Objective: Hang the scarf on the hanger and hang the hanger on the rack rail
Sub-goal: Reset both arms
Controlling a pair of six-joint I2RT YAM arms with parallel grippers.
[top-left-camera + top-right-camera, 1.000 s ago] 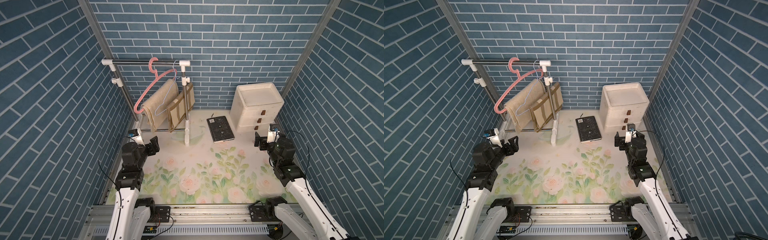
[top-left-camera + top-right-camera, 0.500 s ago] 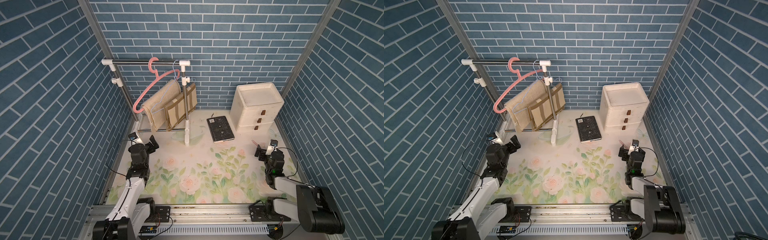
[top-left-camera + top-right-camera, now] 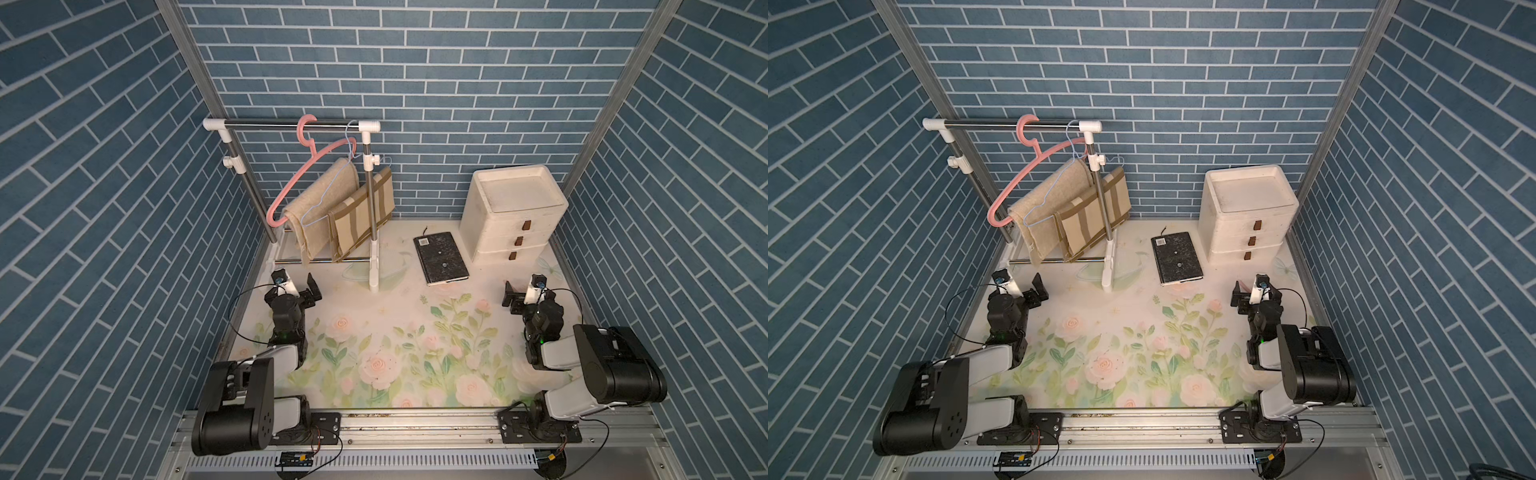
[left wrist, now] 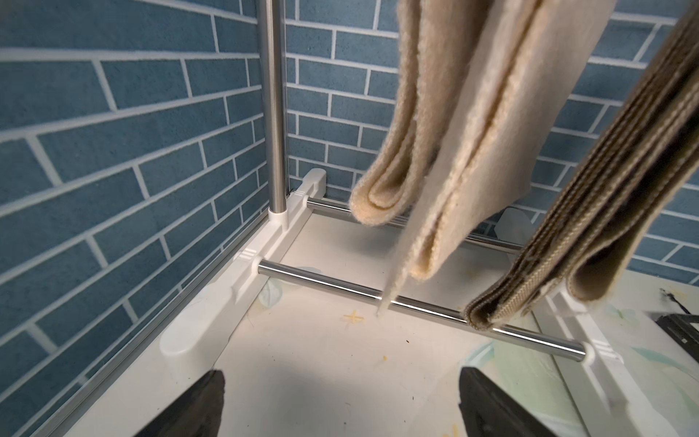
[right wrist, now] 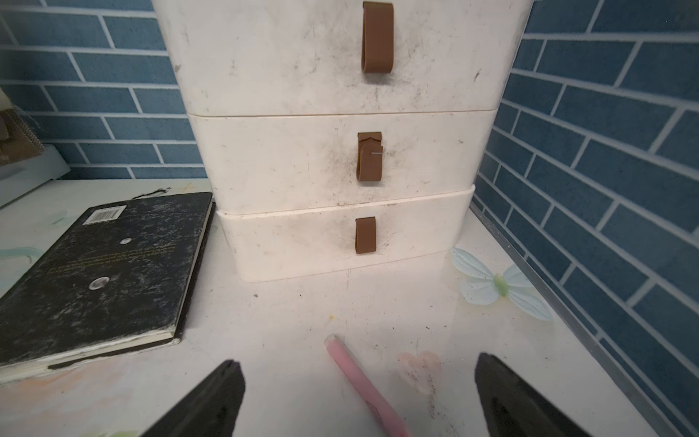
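Tabletop pink stick (right wrist only)

Blue brick-patterned walls closed the cell on three sides, and grey metal posts ran up the back corners. The bench wore a pale sheet printed with pink roses and green leaves. In the right wrist view a light-blue butterfly was printed near the right wall. A white three-drawer chest with brown pulls stood in the back right corner, its front scuffed and grimy. A worn black book lay flat just beside it. A steel-and-white rail stand stood at the back left. The light was even and the shadows were soft
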